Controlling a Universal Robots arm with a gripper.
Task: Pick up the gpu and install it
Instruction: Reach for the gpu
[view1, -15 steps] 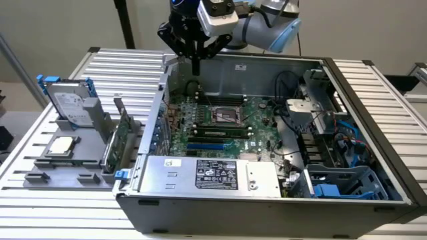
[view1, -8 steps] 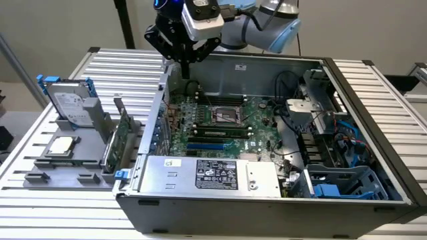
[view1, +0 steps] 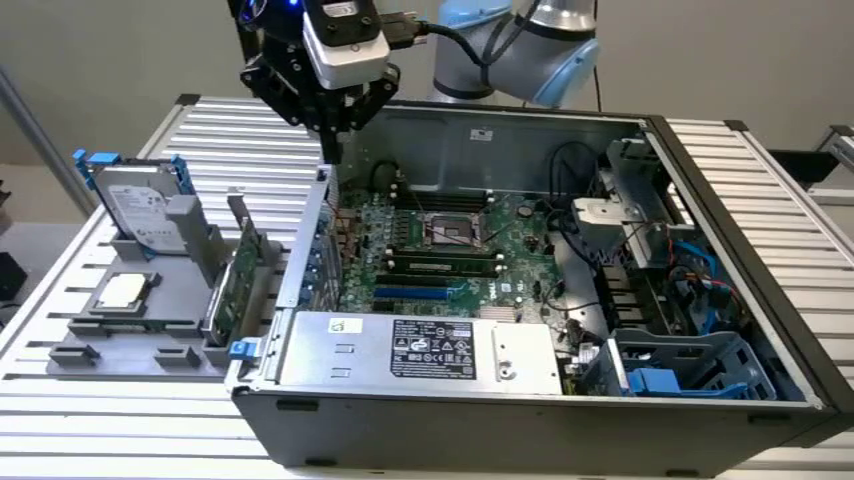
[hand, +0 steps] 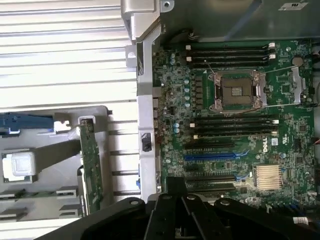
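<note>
Gripper: the black gripper (view1: 330, 128) (hand: 176, 186) hangs over the back corner of the open computer case (view1: 534, 430), on the exterior view's left, its tip pointing down at the wall's top edge
Grip: jaws drawn together as far as I can see, closed on nothing
Gpu: the gpu (view1: 240, 280) (hand: 91, 165) stands on its long edge in the grey holder (view1: 80, 355), green board showing, outside the case and just beside its wall
Gap: gripper and gpu are well apart, the gripper higher up and nearer the case's back
Holder's other parts: a silver hard drive (view1: 140, 210) with blue rails leans upright at the holder's far end; a small square processor chip (view1: 122, 291) (hand: 18, 166) lies flat in its own pocket, on the far side of the gpu from the case
Inside the case: the green motherboard (view1: 514, 250) (hand: 295, 125) lies flat, with its processor socket (view1: 451, 232) (hand: 237, 91) and a blue slot (view1: 420, 295) (hand: 215, 156) bare
Near end: a silver power supply (view1: 427, 348) sits at the case's near wall
Table: slatted metal top (view1: 214, 125) (hand: 60, 50) under everything
</note>
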